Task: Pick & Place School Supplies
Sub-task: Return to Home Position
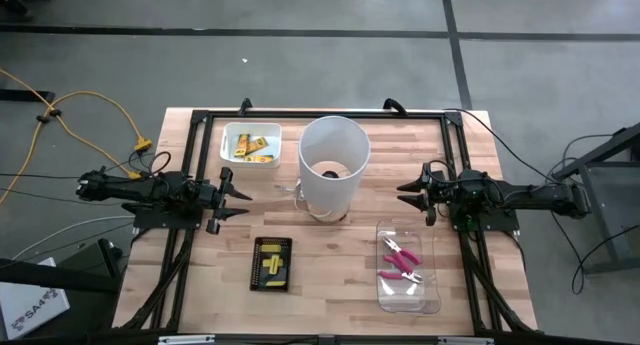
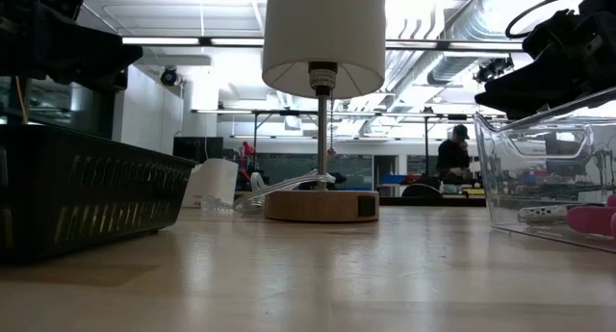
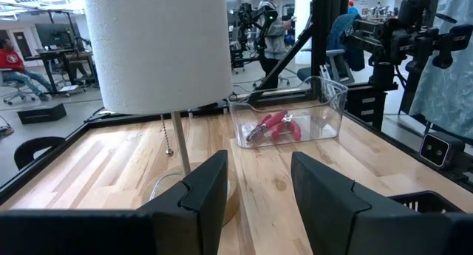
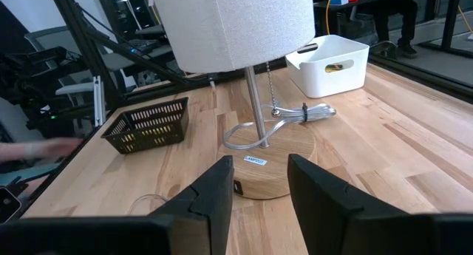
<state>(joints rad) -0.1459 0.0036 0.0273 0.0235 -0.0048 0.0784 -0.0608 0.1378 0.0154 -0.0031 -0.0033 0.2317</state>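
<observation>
Several yellow oblong pieces lie in a white bin (image 1: 250, 143) at the table's far left; more lie in a black mesh basket (image 1: 271, 263) at the near middle. Two pink-handled pliers (image 1: 400, 260) rest in a clear plastic box (image 1: 407, 267) at the near right, also seen in the left wrist view (image 3: 275, 126). My left gripper (image 1: 240, 196) hovers open at the table's left, between the white bin and the black basket. My right gripper (image 1: 406, 195) hovers open at the right, just beyond the clear box. Neither touches anything.
A table lamp with a tall white shade (image 1: 333, 165) and round wooden base (image 4: 266, 166) stands in the table's middle, between both grippers; its cord (image 4: 295, 114) coils on the wood. A black frame runs along the table edges. A person (image 2: 450, 157) stands in the room behind.
</observation>
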